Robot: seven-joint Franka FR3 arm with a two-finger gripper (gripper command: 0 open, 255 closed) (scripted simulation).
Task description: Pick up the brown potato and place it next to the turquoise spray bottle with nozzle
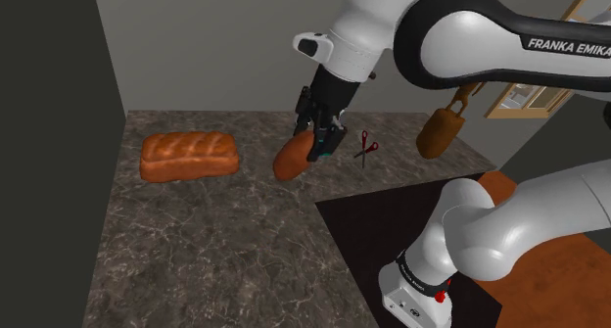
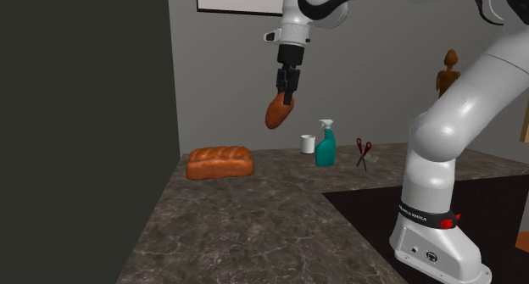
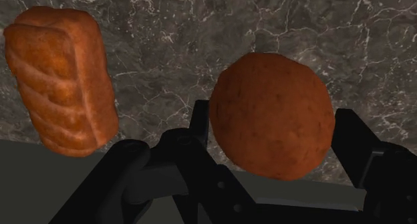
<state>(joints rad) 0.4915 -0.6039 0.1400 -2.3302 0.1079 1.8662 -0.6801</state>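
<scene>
High above the dark marbled counter [image 2: 254, 227], clear of its surface, the black gripper [image 2: 286, 94] is hanging from the white arm and pointing downward. Its two fingers are pressing in on the brown potato [image 2: 278, 113], one on each side, so the rounded tuber is sitting clasped between them with its lower end jutting out below the fingertips. In the wrist view the potato is bulging wide between the black fingers, with the veined stone showing behind it. Near the counter's far edge, close to the grey wall, the turquoise spray bottle [image 2: 325, 147] is standing upright with its nozzle on top, below the potato and a little toward the second exterior view's right. A small white cup [image 2: 308, 143] is standing just beside the bottle, and a pair of red-handled scissors [image 2: 363, 153] is resting near it on the other side. Toward the counter's far corner by the dark wall, well apart from the bottle, an orange-brown loaf of bread [image 1: 189, 155] is lying flat on the stone.
</scene>
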